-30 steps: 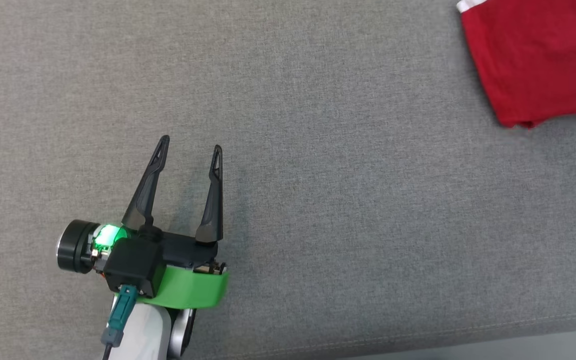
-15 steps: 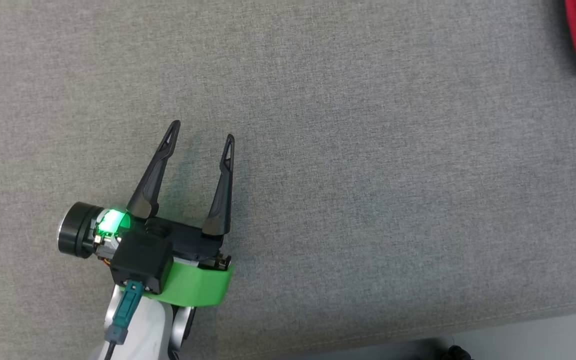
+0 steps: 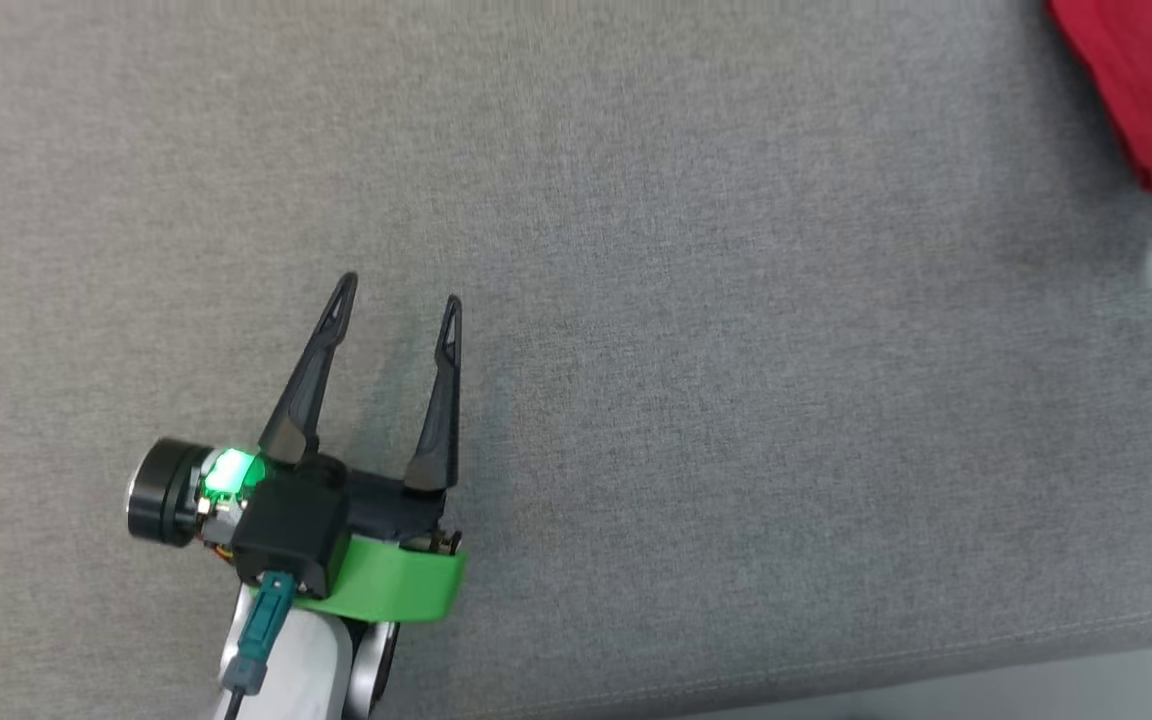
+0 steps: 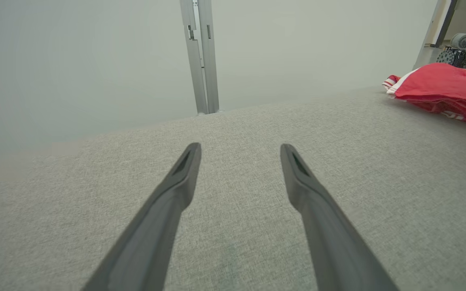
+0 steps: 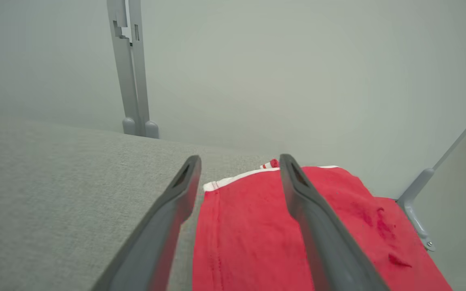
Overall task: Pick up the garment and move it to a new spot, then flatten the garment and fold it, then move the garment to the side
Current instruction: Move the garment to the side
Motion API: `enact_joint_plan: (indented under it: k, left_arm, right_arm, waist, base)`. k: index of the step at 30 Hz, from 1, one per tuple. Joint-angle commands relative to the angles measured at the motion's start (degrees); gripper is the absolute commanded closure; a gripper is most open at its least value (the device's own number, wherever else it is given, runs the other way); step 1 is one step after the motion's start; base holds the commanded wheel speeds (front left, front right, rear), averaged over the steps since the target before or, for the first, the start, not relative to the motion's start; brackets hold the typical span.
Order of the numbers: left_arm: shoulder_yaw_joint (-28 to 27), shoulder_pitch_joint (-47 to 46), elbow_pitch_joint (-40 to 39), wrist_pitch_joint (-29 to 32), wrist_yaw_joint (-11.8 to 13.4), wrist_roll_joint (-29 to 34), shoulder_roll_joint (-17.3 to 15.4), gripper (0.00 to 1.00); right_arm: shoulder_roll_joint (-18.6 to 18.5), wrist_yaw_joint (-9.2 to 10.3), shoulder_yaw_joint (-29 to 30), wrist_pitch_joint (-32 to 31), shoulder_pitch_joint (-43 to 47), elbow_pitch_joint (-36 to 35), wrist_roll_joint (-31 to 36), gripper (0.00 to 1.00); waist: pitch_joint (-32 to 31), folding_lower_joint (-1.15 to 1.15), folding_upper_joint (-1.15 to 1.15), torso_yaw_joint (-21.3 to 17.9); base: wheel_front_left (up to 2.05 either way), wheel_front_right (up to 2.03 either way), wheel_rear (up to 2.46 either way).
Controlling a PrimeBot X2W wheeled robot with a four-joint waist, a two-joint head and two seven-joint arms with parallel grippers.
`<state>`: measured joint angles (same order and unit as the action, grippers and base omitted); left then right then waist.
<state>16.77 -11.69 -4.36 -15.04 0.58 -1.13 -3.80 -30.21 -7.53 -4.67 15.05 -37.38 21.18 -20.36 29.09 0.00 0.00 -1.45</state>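
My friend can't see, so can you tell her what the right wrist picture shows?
The right pincer is open, its two dark fingers spread over a red garment with a white edge. The garment lies on a gray cushion, with a pale wall behind.

Head overhead; wrists low, both see garment point(image 4: 439, 85).

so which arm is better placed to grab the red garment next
Right. The right fingers stand open over the red garment; the left fingers sit over bare grey surface, well away from it.
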Motion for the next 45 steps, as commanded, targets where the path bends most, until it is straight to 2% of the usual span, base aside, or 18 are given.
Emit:
enact_joint_plan:
  k: [1,12,15,21,26,30,35,45]
  left_arm:
    - [-0.66,1.44,0.42,-0.16,0.63,-1.21,0.06,0.0]
    - [-5.39,10.35,2.5,-0.15,3.48,-4.44,0.66,0.0]
    - [-6.71,13.31,3.26,-0.16,3.29,-5.0,0.73,0.0]
    - [-8.74,17.8,2.03,-0.16,3.09,-5.46,0.84,0.0]
    - [-9.02,20.31,1.07,-0.15,2.99,-6.45,0.85,0.0]
    - [-8.94,23.06,-0.02,-0.16,2.6,-6.49,0.86,0.0]
    - [-9.35,24.55,0.7,-0.15,1.63,-6.72,0.87,0.0]
    - [-9.31,25.29,1.85,-0.16,1.38,-6.99,0.86,0.0]
  right_arm:
    - [1.77,0.1,-0.98,0.13,2.77,-0.94,0.49,0.0]
    - [14.47,0.1,-6.05,0.13,17.66,-6.28,2.14,0.0]
    - [17.23,0.1,-7.16,0.13,21.9,-7.84,3.02,0.0]
    - [22.04,0.09,-5.42,0.14,30.33,-13.17,5.05,0.0]
    - [23.91,0.09,-4.46,0.14,35.72,-16.29,7.15,0.0]
    - [25.25,0.09,-3.51,0.14,39.91,-15.96,7.48,0.0]
    - [25.8,0.09,-3.44,0.14,41.57,-15.34,7.82,0.0]
    - [26.35,0.09,-3.16,0.14,42.19,-14.88,8.06,0.0]
  waist:
    - [-5.31,0.0,0.0,0.84]
    - [-19.13,0.0,0.0,2.6]
    - [-22.95,0.0,0.0,2.5]
    - [-28.24,0.0,0.0,2.48]
    - [-30.07,0.0,0.0,2.5]
    - [-31.64,0.0,0.0,2.49]
    - [-32.38,0.0,0.0,2.44]
    - [-32.93,0.0,0.0,2.51]
  base:
    - [0.0,0.0,0.0]
    - [0.0,0.0,0.0]
    - [0.0,0.0,0.0]
    - [0.0,0.0,0.0]
    - [0.0,0.0,0.0]
    - [0.0,0.0,0.0]
    - [0.0,0.0,0.0]
    - [0.0,0.0,0.0]
